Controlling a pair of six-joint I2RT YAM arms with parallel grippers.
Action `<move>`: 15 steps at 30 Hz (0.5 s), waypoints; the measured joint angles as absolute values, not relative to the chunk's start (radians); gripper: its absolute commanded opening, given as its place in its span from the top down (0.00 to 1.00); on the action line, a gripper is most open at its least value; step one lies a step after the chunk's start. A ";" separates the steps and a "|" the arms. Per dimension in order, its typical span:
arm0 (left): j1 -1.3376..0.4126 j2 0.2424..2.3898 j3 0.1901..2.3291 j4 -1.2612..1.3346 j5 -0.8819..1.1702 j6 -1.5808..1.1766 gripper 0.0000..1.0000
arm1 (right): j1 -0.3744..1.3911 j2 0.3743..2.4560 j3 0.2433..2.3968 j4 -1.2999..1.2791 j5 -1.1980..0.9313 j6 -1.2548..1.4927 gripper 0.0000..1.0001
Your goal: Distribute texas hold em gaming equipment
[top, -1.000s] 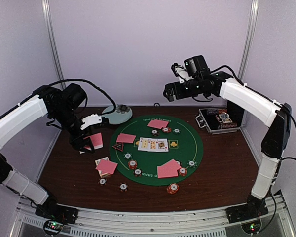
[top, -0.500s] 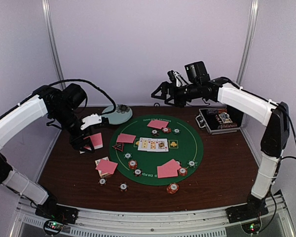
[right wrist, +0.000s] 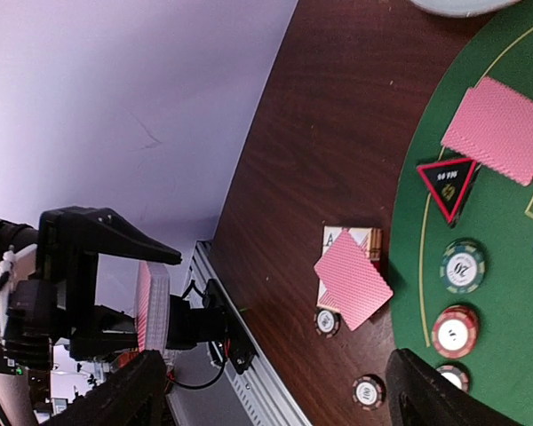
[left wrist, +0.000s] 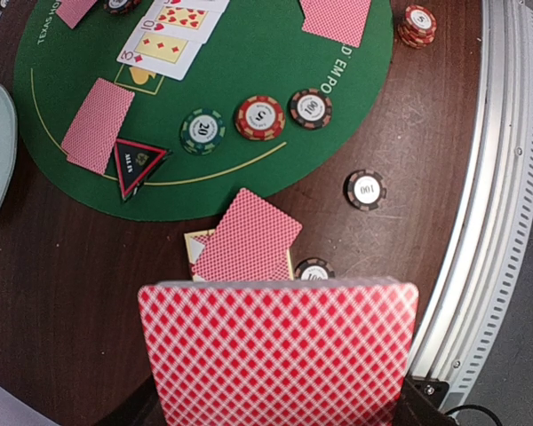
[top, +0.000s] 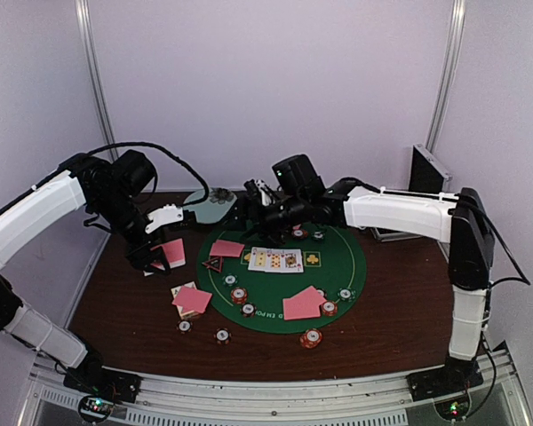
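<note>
My left gripper [top: 158, 253] is shut on a deck of pink-backed cards [left wrist: 280, 351], held above the table left of the green mat [top: 338, 266]. My right gripper [top: 249, 206] is open and empty, its fingers [right wrist: 138, 390] wide apart, over the mat's far left edge. On the mat lie face-up cards [top: 275, 259], pink card pairs [top: 226, 248] [top: 302, 304], a red-black triangle marker [top: 213, 264] and striped chips [top: 239, 295]. Another pink pair [left wrist: 249, 238] lies off the mat with dark chips [left wrist: 366, 189] beside it.
A pale plate [top: 209, 206] sits at the back left, close to my right gripper. The metal case [top: 429, 170] stands at the back right behind my right arm. A metal rail [left wrist: 497, 204] runs along the table's near edge.
My right arm has swung down and left from high at the back right to the mat's far left edge. My left arm and its deck have not moved.
</note>
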State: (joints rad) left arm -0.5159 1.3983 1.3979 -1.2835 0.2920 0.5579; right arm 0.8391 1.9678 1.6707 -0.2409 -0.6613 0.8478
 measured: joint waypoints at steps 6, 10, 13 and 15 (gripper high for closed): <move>-0.516 1.398 1.399 -1.284 0.295 0.553 1.00 | 0.910 1.990 1.635 -0.123 -0.685 0.962 0.13; -0.516 1.399 1.403 -1.283 0.300 0.550 1.00 | 0.933 2.001 1.629 -0.013 -0.701 1.039 0.15; -0.516 1.399 1.403 -1.283 0.303 0.550 1.00 | 0.949 2.022 1.628 0.057 -0.711 1.089 0.15; -0.516 1.399 1.404 -1.283 0.303 0.550 1.00 | 0.957 2.041 1.628 0.100 -0.717 1.120 0.16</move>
State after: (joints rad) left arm -0.5159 1.3991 1.4040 -1.2831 0.3031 0.5499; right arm 0.9569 2.0415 1.6276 0.1001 -0.7170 1.1202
